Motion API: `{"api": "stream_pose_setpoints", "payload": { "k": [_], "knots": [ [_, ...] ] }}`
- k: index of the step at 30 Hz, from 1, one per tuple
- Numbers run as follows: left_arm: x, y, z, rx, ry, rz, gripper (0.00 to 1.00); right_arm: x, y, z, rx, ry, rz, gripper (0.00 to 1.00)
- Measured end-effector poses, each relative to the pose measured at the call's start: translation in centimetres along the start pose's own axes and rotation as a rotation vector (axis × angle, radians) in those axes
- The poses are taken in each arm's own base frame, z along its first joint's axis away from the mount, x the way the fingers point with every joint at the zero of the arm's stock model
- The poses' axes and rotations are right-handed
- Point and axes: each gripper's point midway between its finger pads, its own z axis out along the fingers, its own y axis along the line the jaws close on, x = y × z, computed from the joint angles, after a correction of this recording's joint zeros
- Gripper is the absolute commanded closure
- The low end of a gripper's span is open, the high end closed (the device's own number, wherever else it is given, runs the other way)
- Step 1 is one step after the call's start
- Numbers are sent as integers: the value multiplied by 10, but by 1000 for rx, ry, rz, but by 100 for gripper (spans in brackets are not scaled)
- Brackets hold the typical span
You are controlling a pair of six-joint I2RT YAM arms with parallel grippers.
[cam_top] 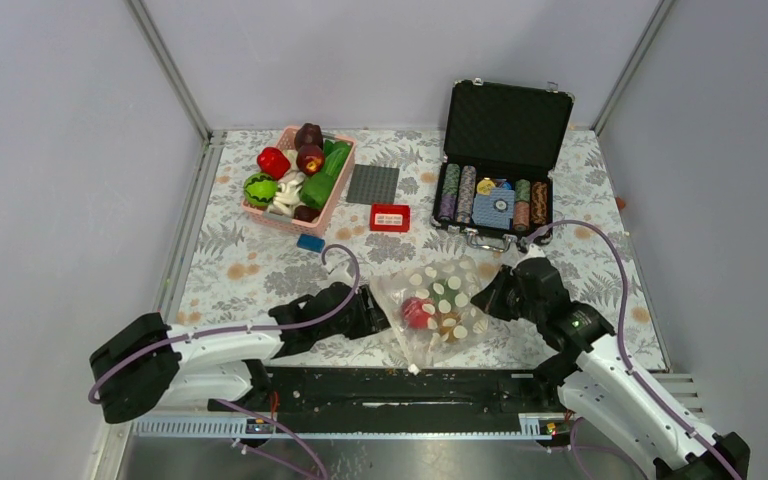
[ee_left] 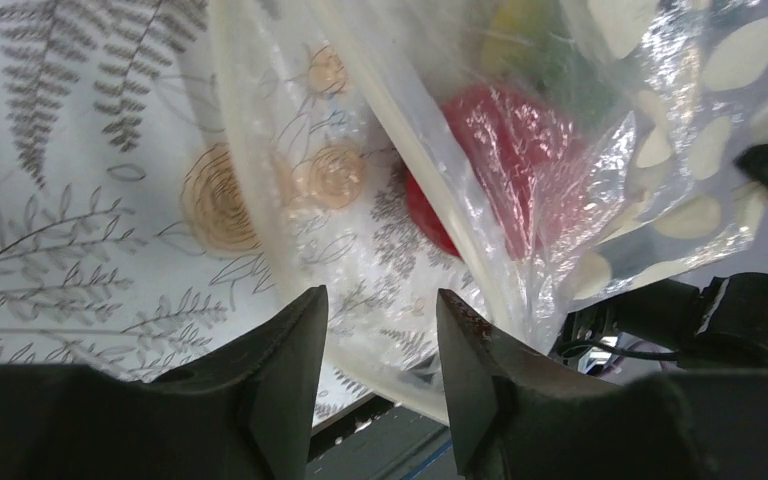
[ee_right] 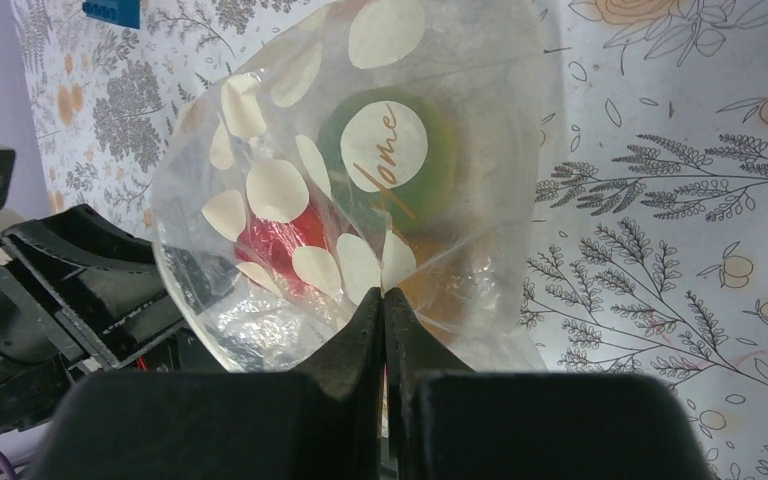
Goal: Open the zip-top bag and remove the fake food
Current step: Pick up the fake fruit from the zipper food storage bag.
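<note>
The zip-top bag (cam_top: 438,300), clear with cream dots, lies near the table's front edge between both grippers. Fake food shows through it: a red piece (ee_left: 505,150), a green piece (ee_right: 400,165) behind a dot printed "home", and something yellow (ee_left: 520,25). My right gripper (ee_right: 383,292) is shut, pinching the bag's film at its right side (cam_top: 482,298). At the bag's left edge my left gripper (ee_left: 381,293) stands open. Its fingertips (ee_left: 305,315) straddle the bag's pale rim without pressing on it. In the top view it sits at the bag's left (cam_top: 378,312).
A pink basket (cam_top: 336,197) at the back left holds more plastic fruit and vegetables. An open black poker-chip case (cam_top: 508,120) stands at the back right. Between them lie a grey plate (cam_top: 373,184), a small red box (cam_top: 390,217) and a blue piece (cam_top: 310,242).
</note>
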Motion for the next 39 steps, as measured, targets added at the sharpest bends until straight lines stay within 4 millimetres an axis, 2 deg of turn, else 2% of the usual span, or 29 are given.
{"api": "stream_pose_setpoints", "payload": {
  "k": [12, 18, 22, 29, 39],
  "knots": [
    [-8, -36, 15, 142, -51, 17, 46, 15, -9, 10, 9, 47, 35, 100],
    [-8, -43, 16, 210, -76, 22, 22, 15, -8, 13, 9, 51, 41, 100],
    [-8, -44, 18, 218, -79, 30, 15, 17, -7, 15, 3, 60, 44, 100],
    [-5, -38, 26, 188, -69, 43, 10, 18, -5, 15, -5, 68, 51, 100],
    [-12, -56, 38, 190, -79, 54, 8, 21, -4, 17, -17, 79, 52, 100]
  ]
}}
